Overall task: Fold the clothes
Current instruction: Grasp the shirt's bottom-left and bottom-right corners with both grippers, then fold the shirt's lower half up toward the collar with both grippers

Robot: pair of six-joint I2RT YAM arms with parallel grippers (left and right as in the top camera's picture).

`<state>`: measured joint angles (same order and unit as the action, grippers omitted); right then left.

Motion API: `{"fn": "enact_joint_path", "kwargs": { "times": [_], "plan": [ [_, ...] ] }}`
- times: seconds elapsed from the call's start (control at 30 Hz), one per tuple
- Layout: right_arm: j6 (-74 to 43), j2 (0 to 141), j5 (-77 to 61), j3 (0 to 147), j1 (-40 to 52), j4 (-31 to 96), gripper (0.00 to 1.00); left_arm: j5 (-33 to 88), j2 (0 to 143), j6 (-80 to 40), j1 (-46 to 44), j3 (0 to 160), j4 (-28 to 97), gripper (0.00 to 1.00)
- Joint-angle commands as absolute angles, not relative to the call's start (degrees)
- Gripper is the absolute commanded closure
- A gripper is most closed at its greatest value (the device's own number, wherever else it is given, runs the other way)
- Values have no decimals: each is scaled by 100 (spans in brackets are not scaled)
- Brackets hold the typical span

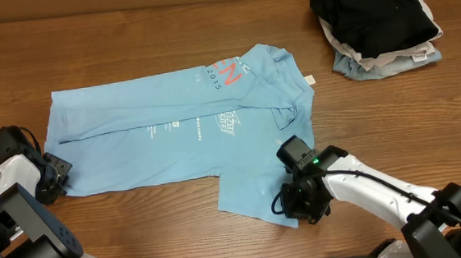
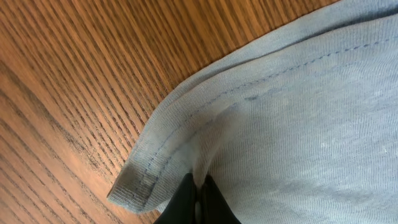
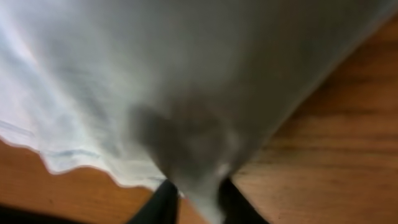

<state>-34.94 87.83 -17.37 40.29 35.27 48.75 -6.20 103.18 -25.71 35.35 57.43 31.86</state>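
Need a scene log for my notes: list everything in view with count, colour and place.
T-shirt: one, light sky-blue with white print, spread mid-table.
black garment: one, black with a small white logo, tops the far-right pile.
folded garments: apparently two, beige and grey-blue, under the black one.
table: one, brown wood.
left end effector: one, black, shut on the T-shirt's left hem.
right end effector: one, black, closing on the T-shirt's near right corner.
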Motion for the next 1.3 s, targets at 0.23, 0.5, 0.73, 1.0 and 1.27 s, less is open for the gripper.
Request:
{"fn": "enact_joint_path", "kwargs": {
  "times": [0.23,0.5,0.73,1.0,1.27],
  "plan": [
    [-3590,8595,-1662,4399,3133,5177,96,-489,10724,-2571,3603,5535,3297,96],
    [-2917,8239,-1658,5758,2314,5754,96,-499,10713,-2502,3610,5787,3695,96],
    [-2746,8340,-1503,6628,1975,5522,96,-510,10713,-2482,3607,6519,4687,96],
    [-2585,8661,-1466,7205,1861,4925,96,-508,10713,-2182,3607,7693,5948,96],
    [-2497,8680,-1129,7472,1855,4305,96,-443,10713,-1883,3605,8224,6027,96]
  ]
}}
